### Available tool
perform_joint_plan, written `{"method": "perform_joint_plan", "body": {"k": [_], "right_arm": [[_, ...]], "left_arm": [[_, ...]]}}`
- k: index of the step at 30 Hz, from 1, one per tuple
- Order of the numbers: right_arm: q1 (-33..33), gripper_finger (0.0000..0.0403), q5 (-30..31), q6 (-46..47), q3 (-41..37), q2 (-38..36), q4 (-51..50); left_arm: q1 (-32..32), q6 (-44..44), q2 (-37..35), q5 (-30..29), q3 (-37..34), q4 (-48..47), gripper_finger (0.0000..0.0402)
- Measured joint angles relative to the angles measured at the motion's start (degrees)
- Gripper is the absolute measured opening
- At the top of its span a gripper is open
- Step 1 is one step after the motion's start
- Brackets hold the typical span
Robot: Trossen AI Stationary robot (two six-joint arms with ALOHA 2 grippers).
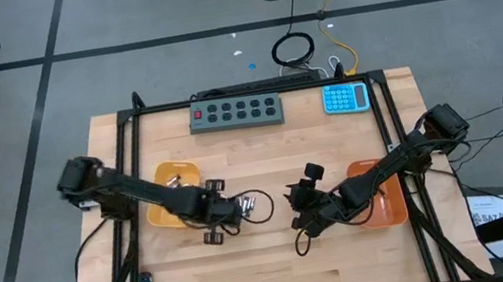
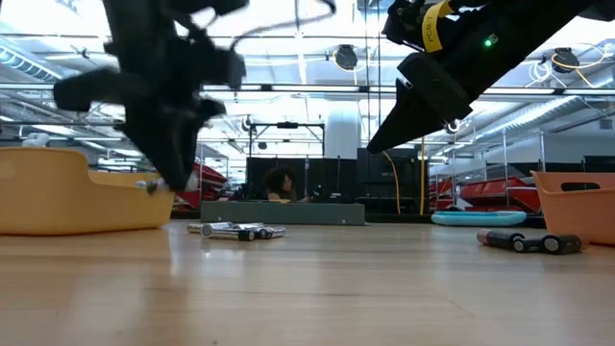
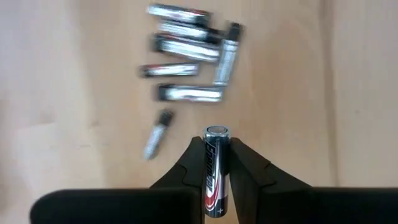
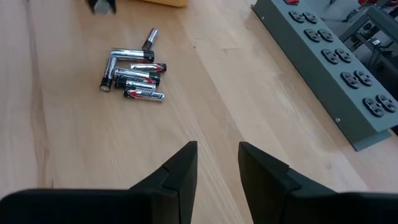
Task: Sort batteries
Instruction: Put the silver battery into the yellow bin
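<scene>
At centre left of the high view, the left gripper (image 3: 217, 180) is clenched on one silver-and-black cylindrical battery (image 3: 215, 177), just right of the rounded orange plastic tray (image 1: 167, 172); a cluster of loose silver batteries (image 3: 186, 59) lies on the pale wooden table (image 1: 282, 268) beyond it. Right of centre, the right gripper (image 4: 217, 165) hovers with fingers partly open, gripping nothing, beside a second orange tray (image 1: 390, 202)

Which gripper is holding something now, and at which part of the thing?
The left gripper holds one silvery battery by its sides, around the middle, one end sticking out past the fingertips. The right gripper is partly open and holds nothing.
</scene>
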Motion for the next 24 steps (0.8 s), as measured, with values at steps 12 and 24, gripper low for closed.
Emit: {"method": "perform_joint_plan", "body": {"k": [12, 24], "right_arm": [[1.4, 0.0107, 0.0, 0.0, 0.0, 0.0, 0.3], [1.1, 0.0107, 0.0, -0.6, 0.0, 0.0, 0.8]], "left_arm": [[0.2, -20.2, -22.8, -7.0, -13.6, -3.2, 0.0045], [2.2, -32.5, -28.9, -12.0, -15.2, -12.1, 0.0199]]}}
